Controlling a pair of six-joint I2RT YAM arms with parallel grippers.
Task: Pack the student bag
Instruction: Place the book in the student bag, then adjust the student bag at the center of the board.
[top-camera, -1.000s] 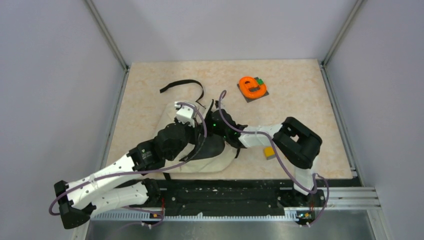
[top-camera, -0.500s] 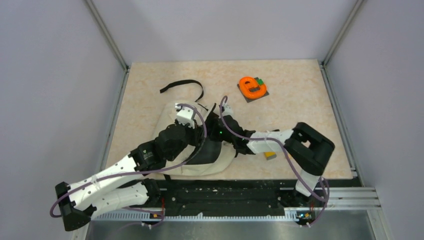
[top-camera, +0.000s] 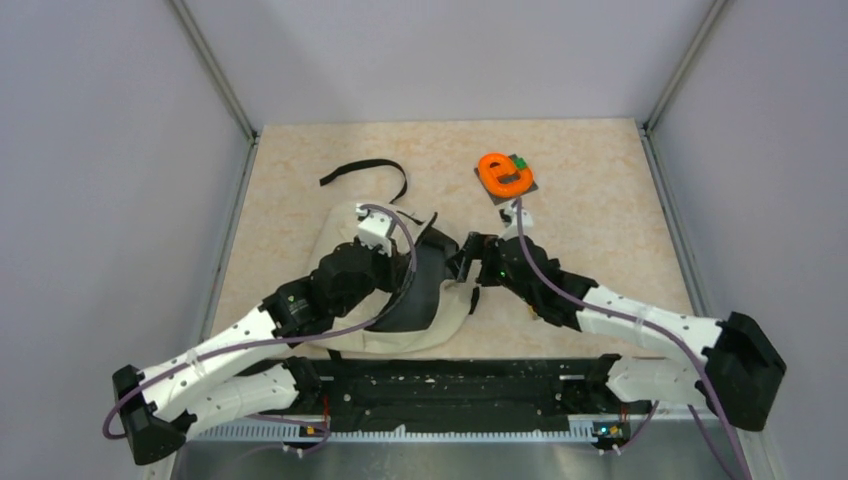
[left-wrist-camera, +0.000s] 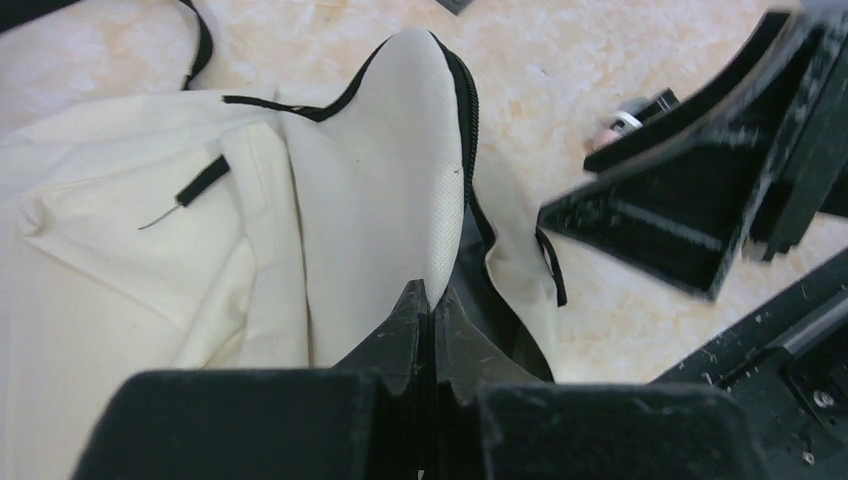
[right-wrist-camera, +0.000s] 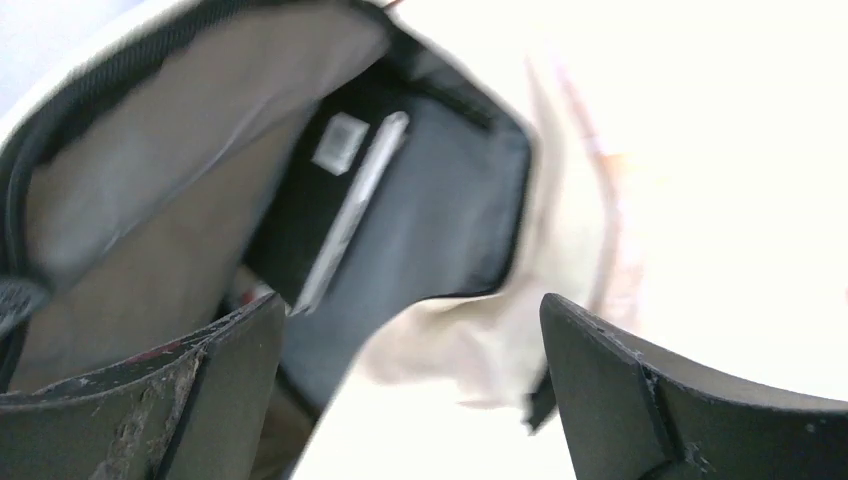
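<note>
Surface: beige marbled top (top-camera: 600, 210), with a metal rail along its near edge.
Room: plain grey walls (top-camera: 450, 50) close in the left, back and right sides.
Bag: the cream backpack (top-camera: 440, 325) lies left of the middle, near the front rail. Its mouth is lifted and gapes rightward, and a black strap (top-camera: 365, 170) trails toward the back.
Left claw (left-wrist-camera: 432, 305): pressed together, pinching the bag's zippered rim and holding it up.
Right claw (right-wrist-camera: 410, 300): spread wide and empty, just at the bag's mouth and facing the grey lining. The contents are blurred.
Orange loop (top-camera: 503, 172): on a dark pad, back right of the middle.
Edges: the bag's left side is near the surface's left border.
Open room: bare surface shows at the back left and along the right side.
</note>
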